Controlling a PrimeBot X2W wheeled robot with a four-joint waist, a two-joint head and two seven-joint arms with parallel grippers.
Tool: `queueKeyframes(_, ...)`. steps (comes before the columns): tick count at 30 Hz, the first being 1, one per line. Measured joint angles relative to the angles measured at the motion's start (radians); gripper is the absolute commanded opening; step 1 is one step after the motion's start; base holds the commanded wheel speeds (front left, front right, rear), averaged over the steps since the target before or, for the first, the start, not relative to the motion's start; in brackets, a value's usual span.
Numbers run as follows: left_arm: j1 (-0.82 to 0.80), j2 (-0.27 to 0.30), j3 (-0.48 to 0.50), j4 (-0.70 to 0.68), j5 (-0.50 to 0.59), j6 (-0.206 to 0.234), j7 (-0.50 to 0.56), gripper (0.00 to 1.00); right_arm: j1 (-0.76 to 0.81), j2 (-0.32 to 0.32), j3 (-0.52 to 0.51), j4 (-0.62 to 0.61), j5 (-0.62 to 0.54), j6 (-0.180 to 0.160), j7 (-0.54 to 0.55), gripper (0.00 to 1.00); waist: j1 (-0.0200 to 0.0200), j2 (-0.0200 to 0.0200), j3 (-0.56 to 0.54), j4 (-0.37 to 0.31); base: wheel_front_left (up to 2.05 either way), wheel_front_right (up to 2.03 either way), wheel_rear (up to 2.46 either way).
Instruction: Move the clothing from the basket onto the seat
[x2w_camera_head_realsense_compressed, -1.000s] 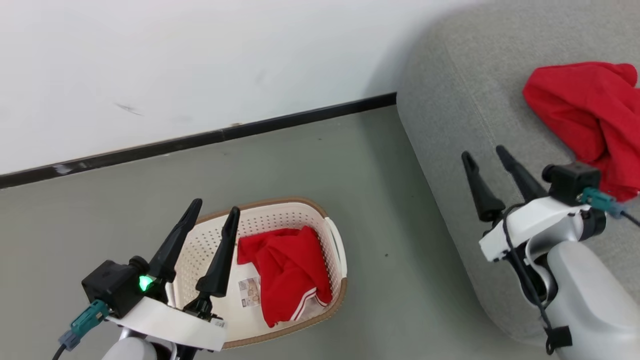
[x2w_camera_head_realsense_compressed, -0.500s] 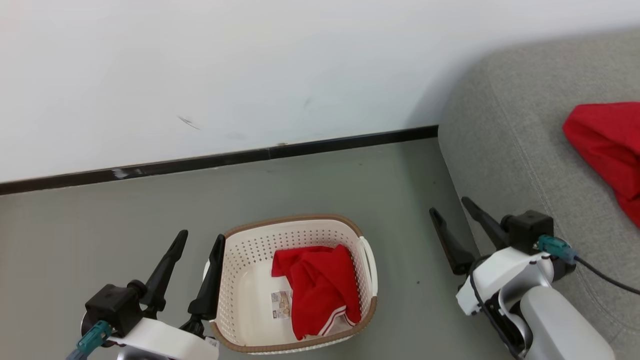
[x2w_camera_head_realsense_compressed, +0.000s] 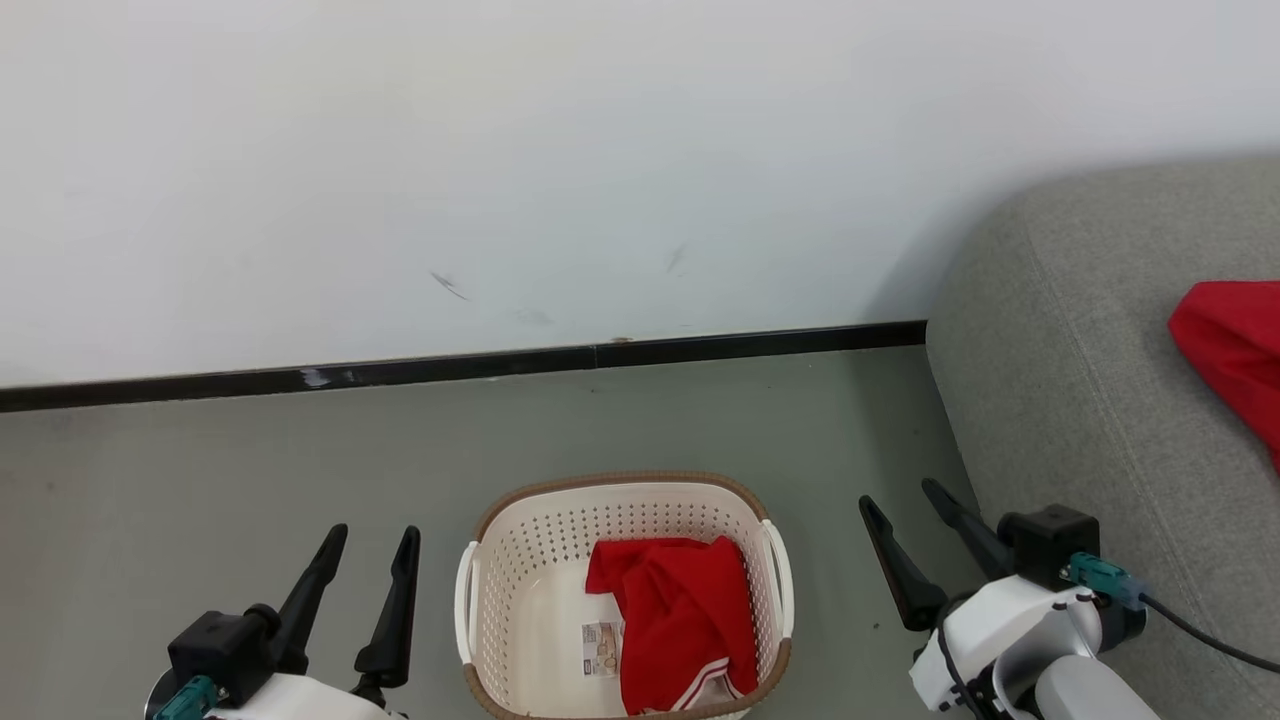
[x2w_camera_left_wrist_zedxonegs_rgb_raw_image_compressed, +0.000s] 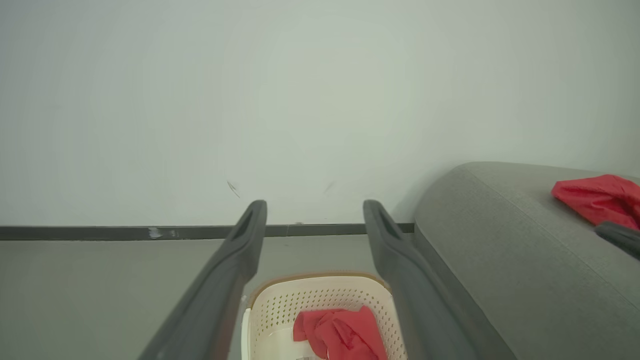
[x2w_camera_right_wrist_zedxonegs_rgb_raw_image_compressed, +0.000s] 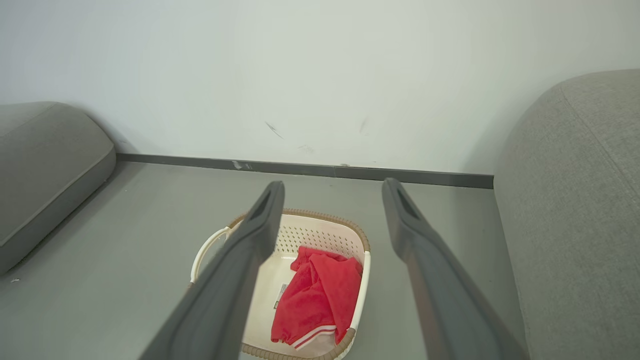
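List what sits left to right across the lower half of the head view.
left gripper → basket → right gripper → seat → red garment lying on the seat

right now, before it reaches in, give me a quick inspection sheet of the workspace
surface: plain grey floor; the basket stands on it.
job's things: cream basket holds one red garment with a white-striped hem; second red garment lies on the grey sofa.
clutter: nothing seen.
grippers: left gripper and right gripper both open and empty, one on either side of the basket, touching nothing.
cables: dark cable trails from the right wrist; teal plugs at both wrists.
surroundings: white wall with faint scuffs, dark skirting, another grey cushion across the floor.
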Motion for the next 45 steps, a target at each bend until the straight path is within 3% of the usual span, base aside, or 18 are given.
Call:
queueKeyframes(12, 0.032, -0.023, 0.029, 0.068, 0.011, -0.034, 0.000, 1.00, 0.108, 0.021, -0.064, -0.034, -0.040, 0.000, 0.000, 1.00, 0.0000, 0.0000, -0.063, 0.024, 0.00, 0.00, 0.00)
queueKeyframes(45, 0.041, -0.052, 0.112, 0.109, 0.068, -0.075, 0.000, 1.00, 0.168, 0.037, -0.094, -0.106, -0.078, 0.000, 0.000, 1.00, 0.0000, 0.0000, -0.042, -0.058, 0.00, 0.00, 0.00)
